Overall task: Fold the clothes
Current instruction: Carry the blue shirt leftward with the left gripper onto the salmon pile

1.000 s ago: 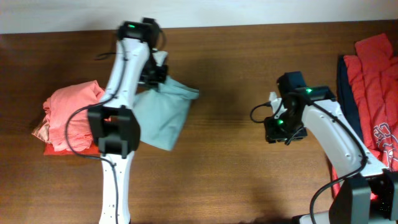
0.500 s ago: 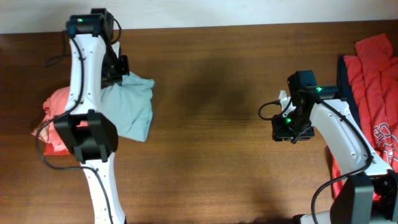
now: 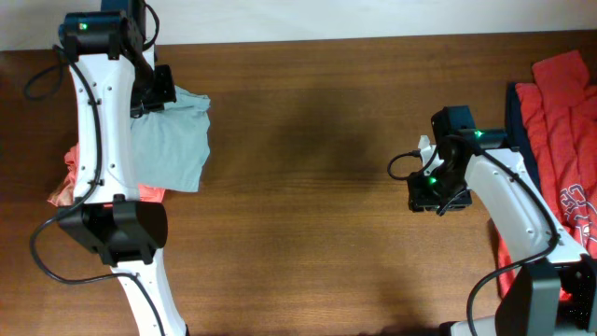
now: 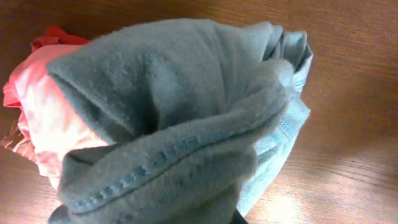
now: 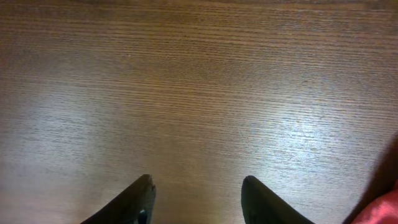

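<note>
**Surface** (image 3: 308, 187) – dark brown wood grain, bare across the middle.

**Item 1 – pale grey-blue T-shirt** (image 3: 173, 145). It hangs from the left pincer over the far left of the surface, bunched at its upper edge and spreading downward in a loose, roughly folded panel. In the left wrist view the cloth (image 4: 186, 112) fills most of the frame, with a stitched hem running across the folds. From above, its left part overlaps item 2. Whether it rests on that pile cannot be told.

**Item 2 – coral-red clothes** (image 3: 70, 173). A crumpled pile at the left edge, partly behind the left arm and partly under the grey-blue shirt. It also shows at the left of the wrist view (image 4: 43, 118).

**Item 3 – coral-red T-shirts** (image 3: 564, 103). These lie spread at the far right edge, and one carries a white print (image 3: 583, 210).

**Item 4 – navy T-shirt** (image 3: 516, 121). A narrow strip just beside item 3, on its left.

**Left pincer** (image 3: 160, 93). Closed tight on the bunched top of the grey-blue T-shirt, near the back left corner. Its fingers are buried in the cloth.

**Right pincer** (image 5: 196, 185). The fingers stand apart with nothing between them, over bare wood. It is to the left of the navy strip and well apart from item 1.
</note>
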`<state>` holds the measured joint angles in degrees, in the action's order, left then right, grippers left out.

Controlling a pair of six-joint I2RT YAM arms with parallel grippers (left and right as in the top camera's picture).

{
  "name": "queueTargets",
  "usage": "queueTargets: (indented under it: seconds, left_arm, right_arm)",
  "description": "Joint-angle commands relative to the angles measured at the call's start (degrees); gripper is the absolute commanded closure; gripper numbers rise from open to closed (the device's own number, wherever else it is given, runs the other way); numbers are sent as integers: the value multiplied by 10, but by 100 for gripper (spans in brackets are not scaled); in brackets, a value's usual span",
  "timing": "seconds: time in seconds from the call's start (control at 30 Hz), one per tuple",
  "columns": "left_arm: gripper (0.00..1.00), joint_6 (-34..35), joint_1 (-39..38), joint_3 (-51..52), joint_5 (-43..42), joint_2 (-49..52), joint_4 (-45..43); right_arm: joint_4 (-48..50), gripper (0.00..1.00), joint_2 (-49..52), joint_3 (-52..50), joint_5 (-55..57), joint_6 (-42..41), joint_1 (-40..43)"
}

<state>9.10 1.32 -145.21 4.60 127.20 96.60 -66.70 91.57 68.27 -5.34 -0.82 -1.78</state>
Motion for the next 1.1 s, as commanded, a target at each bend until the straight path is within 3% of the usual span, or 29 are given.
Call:
queueTargets:
  seconds: [0.0,0.13,0.47,0.8,0.97,1.07]
  left_arm:
    - [99,7,3,-10,16,-9,1]
    - [99,20,7,-9,56,-9,1]
    - [100,20,69,40,58,-9,-6]
    - [99,20,170,179,57,-9,-115]
    - [73,20,212,227,58,-9,-153]
    - [67,20,237,234,65,-9,-171]
  right_arm:
    - [-2,50,-9,6,9,4,4]
    - [-3,50,-9,6,9,4,4]
    - [-3,50,-9,6,9,4,4]
    - [-6,50,-9,6,9,4,4]
    - [-6,50,-9,6,9,3,4]
    - [-7,50,-9,6,9,3,4]
